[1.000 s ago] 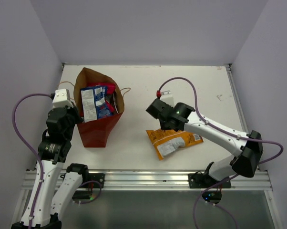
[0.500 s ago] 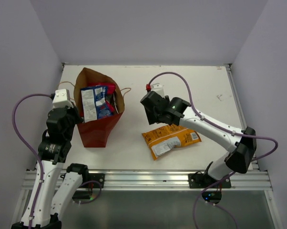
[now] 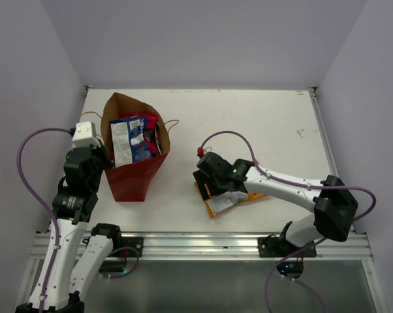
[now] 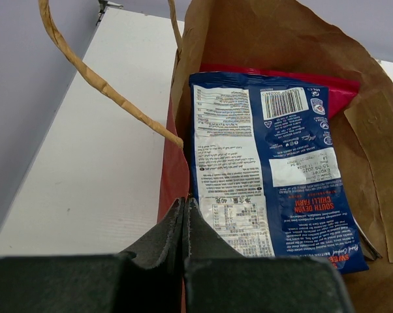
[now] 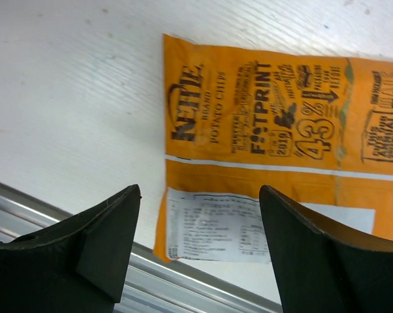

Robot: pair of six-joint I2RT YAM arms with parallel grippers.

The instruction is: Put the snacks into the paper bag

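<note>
I take this to be the pickup of the last loose snack. The orange packet (image 5: 268, 150) lies flat on the tabletop (image 5: 66, 91), label side up, close to the metal rail (image 5: 27, 212) at the near edge and well apart from the paper bag (image 3: 134, 176). The right jaws are spread wide and hold nothing. In the right wrist view they hang low over the packet's end, one finger on either side of it. From above, the right arm (image 3: 281, 186) is folded down so that its wrist covers part of the packet.

The left jaws are pressed together on the bag's near rim, just below the string handle (image 4: 105, 88). I judge they are steadying the bag and keeping its mouth open. A blue-and-white packet (image 4: 268, 169) stands inside it with a red packet (image 4: 333, 91) behind. I cannot tell what lies deeper in the bag.

Next I need to lower the right jaws until the fingertips reach the tabletop and close on the packet's edge. The packet is thin and flat, so the foil may slide rather than bunch. Then I lift it, carry it left over the bag's mouth, and drop it into the gap beside the blue-and-white packet.
</note>
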